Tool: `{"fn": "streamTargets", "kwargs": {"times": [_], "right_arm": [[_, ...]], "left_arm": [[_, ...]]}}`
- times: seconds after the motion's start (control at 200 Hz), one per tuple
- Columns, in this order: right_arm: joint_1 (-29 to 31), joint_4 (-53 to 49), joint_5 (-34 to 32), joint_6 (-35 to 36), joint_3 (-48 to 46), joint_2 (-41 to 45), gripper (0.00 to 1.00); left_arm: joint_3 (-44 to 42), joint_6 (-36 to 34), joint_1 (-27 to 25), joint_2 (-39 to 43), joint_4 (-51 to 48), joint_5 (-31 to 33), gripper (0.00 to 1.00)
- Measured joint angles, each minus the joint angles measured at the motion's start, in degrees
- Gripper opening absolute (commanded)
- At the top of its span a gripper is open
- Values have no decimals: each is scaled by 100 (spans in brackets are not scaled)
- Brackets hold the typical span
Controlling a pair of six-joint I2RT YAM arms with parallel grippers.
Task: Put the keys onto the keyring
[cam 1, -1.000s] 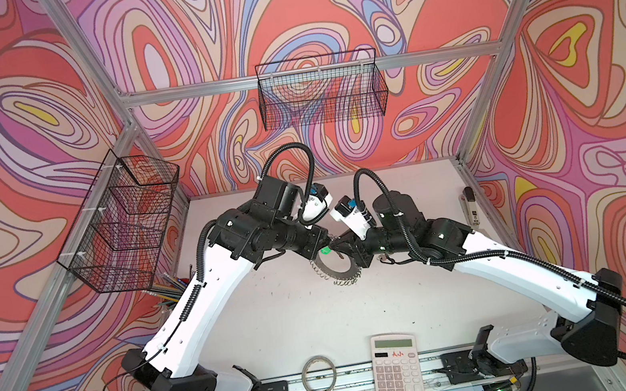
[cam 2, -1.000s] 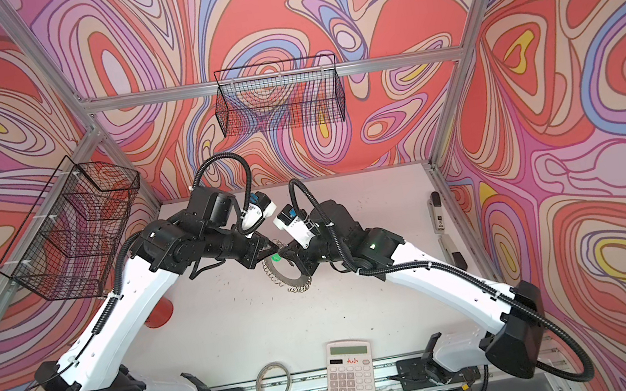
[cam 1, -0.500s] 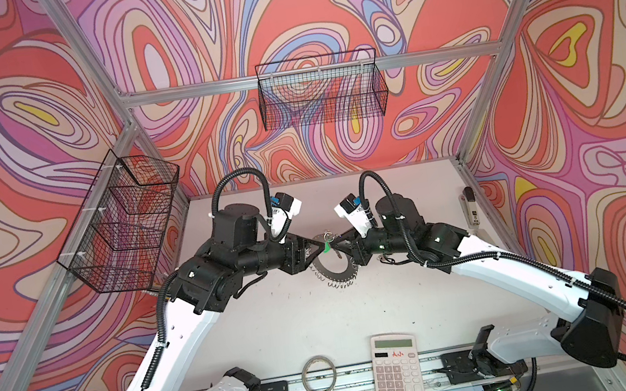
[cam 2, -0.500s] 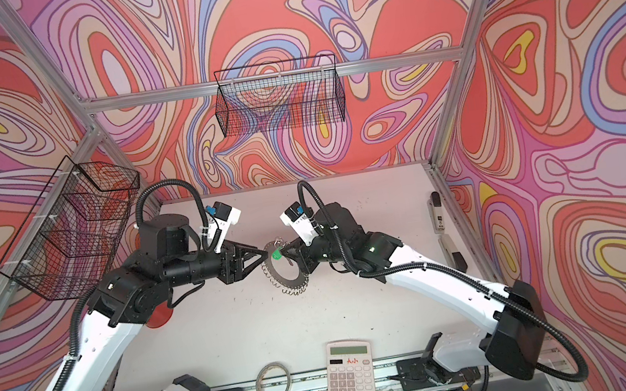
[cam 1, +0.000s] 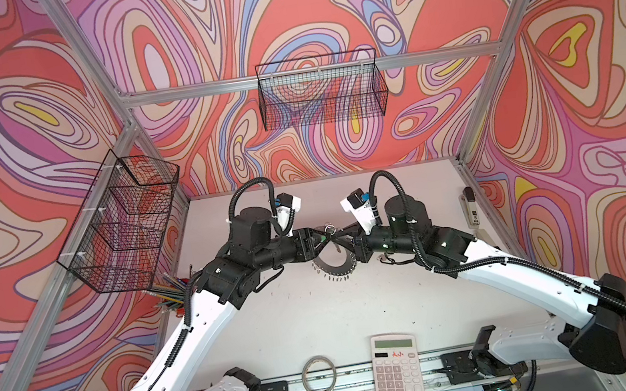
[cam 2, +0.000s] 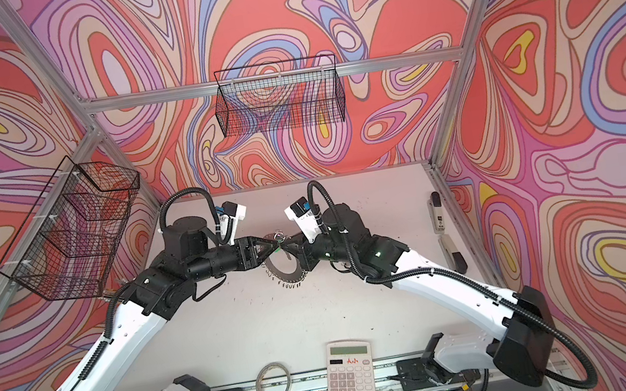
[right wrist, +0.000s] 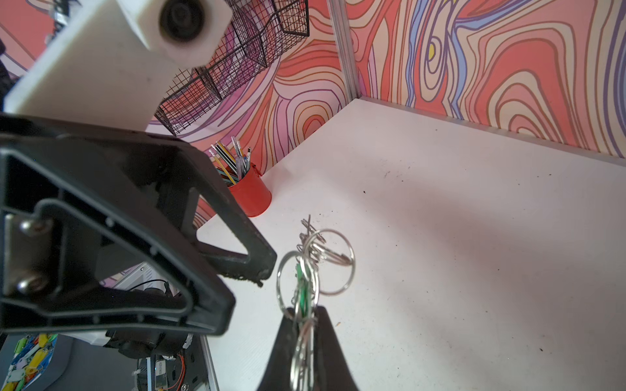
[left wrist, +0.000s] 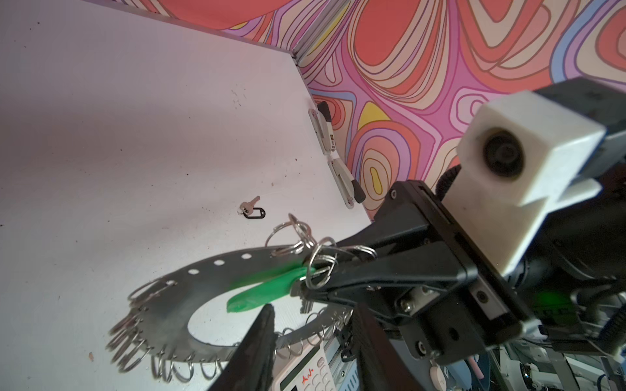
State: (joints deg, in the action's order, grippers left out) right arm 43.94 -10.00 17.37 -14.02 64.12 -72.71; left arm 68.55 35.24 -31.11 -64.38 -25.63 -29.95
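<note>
Tag point(left wrist: 264, 287) blurred; its key point(left wrist: 306, 308) mostly hidden behind my right gripper point(left wrist: 306, 287). Keyring point(left wrist: 189, 298) loops blurred, far edge covered too.

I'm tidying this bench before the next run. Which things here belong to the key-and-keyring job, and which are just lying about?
For the job: green-tag key, black-tag key, keyring.

Lying about: calculator, tape roll, pen cup, staplers, wire baskets on the walls.

No legible text — only an unreadable red scrawl on the calculator point(cam 1: 396, 368)
</note>
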Motion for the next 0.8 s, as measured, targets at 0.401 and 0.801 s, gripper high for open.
{"fn": "streamTargets", "kwargs": {"times": [0.401, 0.801], "right_arm": [[-4, 15, -13, 11, 0, -28, 0], [-7, 22, -20, 76, 4, -111, 0]], "left_arm": [[4, 153, 7, -280, 363, -199, 26], [184, 96, 37, -365, 369, -256, 0]]}}
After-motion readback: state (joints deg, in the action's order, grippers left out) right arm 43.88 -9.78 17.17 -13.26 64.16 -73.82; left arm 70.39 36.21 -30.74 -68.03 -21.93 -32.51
